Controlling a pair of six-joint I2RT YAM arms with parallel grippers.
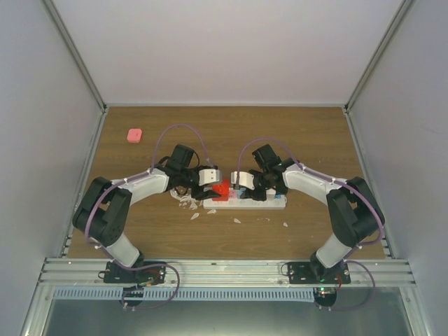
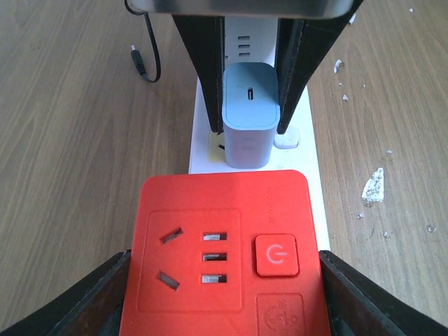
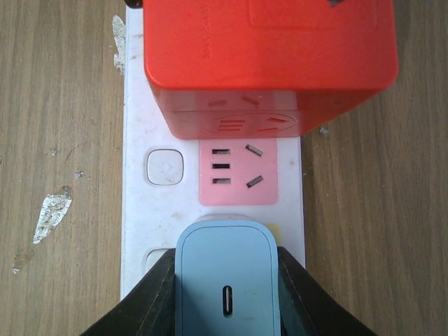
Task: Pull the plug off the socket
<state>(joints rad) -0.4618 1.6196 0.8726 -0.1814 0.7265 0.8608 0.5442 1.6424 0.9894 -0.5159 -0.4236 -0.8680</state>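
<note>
Gripping, left tool (image 2: 224, 302): closed on the red plug (image 2: 224, 245), with one finger pressed against each of its side walls.
Gripping, right tool (image 3: 227, 301): closed on the blue-grey plug (image 3: 225, 280), with one finger against each of its flanks.
Socket (image 1: 269, 204): long white strip lying flat on the table (image 1: 294, 140), midway between the two arms.
Red plug: square block with its own outlet face and a power button on top. It stands at the socket's left end, and how deep it sits cannot be told.
Blue-grey plug: upright on the socket, near the red plug.
Pink outlet face (image 3: 238, 171): bare, on the socket between the two plugs, with a white button (image 3: 166, 168) beside it.
White flakes (image 2: 372, 185): scattered on the table just beside the socket.
Pink object (image 1: 134, 134): on the table, well apart from the socket, toward the far left.
</note>
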